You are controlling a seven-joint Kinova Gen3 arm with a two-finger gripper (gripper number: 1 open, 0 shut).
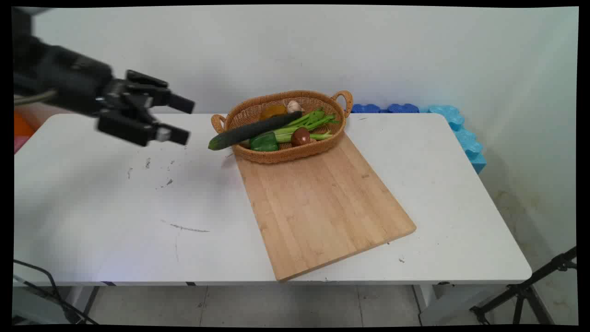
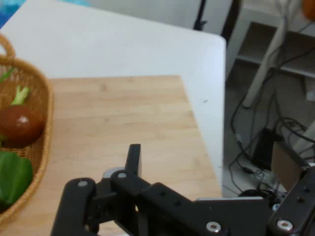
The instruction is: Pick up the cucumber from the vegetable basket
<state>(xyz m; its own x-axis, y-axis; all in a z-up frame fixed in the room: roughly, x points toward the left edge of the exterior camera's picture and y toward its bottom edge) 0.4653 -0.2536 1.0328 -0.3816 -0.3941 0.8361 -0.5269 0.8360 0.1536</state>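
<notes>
Behind your white tabletop [image 1: 115, 221] stands a plain white wall. One bare bamboo cutting board [image 1: 318, 203] lies angled on the tabletop, its far end touching one oval wicker basket [image 1: 281, 157]. You can count one dark green cucumber [image 1: 251, 130] jutting over the rim, celery stalks [image 1: 309, 123], one green pepper [image 1: 264, 143], one brown onion [image 1: 300, 136]. Your black claw [image 1: 182, 121] hovers left of the basket, spread wide, holding nothing.
</notes>
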